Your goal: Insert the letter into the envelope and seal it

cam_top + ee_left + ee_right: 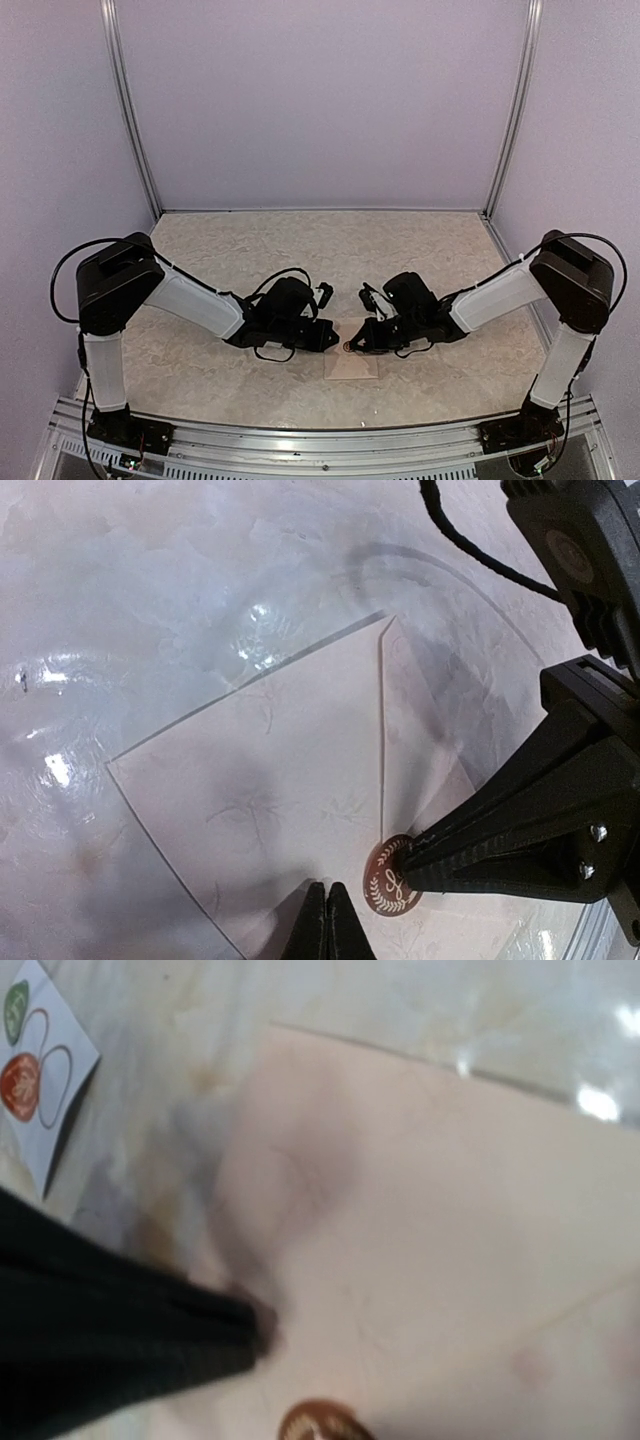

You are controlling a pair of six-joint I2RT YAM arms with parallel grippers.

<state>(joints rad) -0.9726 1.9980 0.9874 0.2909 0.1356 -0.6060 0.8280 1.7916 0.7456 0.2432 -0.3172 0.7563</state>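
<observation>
The envelope (270,780) lies flat on the table with its triangular flap folded down; in the top view the envelope (356,368) sits between the two arms. A round brown sticker (388,880) with a white wreath sits at the flap's point. My right gripper (405,863) reaches in from the right, shut, its tips resting on the sticker's edge. My left gripper (327,900) is shut too, its tips touching the envelope just left of the sticker. In the right wrist view the sticker (318,1426) shows at the bottom edge. The letter is out of view.
A white strip of round stickers (38,1072) lies on the marbled table (300,240) beside the envelope. Both arms meet low over the table's middle near the front edge. Pale walls with metal posts (130,110) enclose the back and sides.
</observation>
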